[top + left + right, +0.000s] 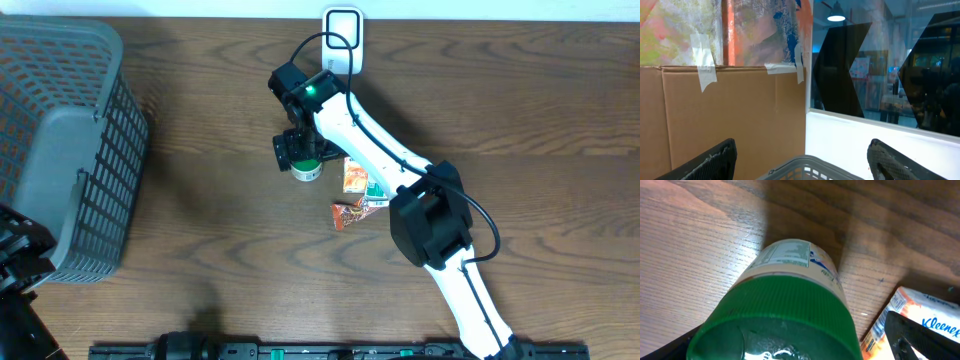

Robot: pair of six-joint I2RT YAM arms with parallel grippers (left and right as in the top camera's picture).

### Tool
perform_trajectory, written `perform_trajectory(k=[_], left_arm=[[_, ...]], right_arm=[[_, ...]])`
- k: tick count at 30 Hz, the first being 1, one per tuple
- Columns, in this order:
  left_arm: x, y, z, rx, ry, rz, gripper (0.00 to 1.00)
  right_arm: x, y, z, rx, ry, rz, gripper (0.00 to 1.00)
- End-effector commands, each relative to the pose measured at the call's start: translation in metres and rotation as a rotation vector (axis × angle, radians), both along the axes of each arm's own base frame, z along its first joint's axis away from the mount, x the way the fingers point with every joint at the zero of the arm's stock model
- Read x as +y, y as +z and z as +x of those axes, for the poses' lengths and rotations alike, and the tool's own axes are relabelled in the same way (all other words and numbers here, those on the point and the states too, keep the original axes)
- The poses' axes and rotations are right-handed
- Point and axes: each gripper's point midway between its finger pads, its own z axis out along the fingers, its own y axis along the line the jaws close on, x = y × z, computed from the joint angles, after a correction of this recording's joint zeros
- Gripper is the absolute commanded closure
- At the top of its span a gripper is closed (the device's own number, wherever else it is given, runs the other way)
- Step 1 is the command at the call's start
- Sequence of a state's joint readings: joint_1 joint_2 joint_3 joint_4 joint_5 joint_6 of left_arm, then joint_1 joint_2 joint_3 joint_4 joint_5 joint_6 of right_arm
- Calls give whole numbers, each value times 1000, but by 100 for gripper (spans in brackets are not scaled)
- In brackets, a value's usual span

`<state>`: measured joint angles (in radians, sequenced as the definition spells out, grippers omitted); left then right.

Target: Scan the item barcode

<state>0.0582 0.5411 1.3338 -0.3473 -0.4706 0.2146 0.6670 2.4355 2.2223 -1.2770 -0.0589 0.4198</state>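
Wooden worktop [200, 280] carried a grey basket [125, 180] at its left edge. My left gripper [800, 152] hung over the basket's rim, fingers wide apart and empty. Near the middle of the table, the green-lidded jar [795, 265] stood between the spread, unclamped fingers of my right gripper [298, 152], with a tissue packet [920, 315] just beside it.

Overhead, I see the dark wooden table [200, 250] softly and evenly lit, with faint shadows beneath the white arm [370, 140]. My right wrist view blurs the close green ribbed cap [775, 320]. In my left wrist view, a ceiling lamp [836, 17] glares through glass.
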Motion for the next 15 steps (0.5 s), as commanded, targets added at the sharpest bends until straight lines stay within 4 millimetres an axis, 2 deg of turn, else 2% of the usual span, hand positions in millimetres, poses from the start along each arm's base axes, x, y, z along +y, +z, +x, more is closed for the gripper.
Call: perform_trajectory(k=[1,5,11,15], left_arm=[[1,-2,1,9,7,9,16],[1,-2,1,9,7,9,16],[1,-2,1,9,7,9,16],[1,-2,1,9,7,9,16]], right_arm=[[-3,7,9,-29,14,13,1],[0,-1,12,-30,14,14,1],[0,-28,9,13,12,-4,2],[0,-28,11,6,22,-1,4]])
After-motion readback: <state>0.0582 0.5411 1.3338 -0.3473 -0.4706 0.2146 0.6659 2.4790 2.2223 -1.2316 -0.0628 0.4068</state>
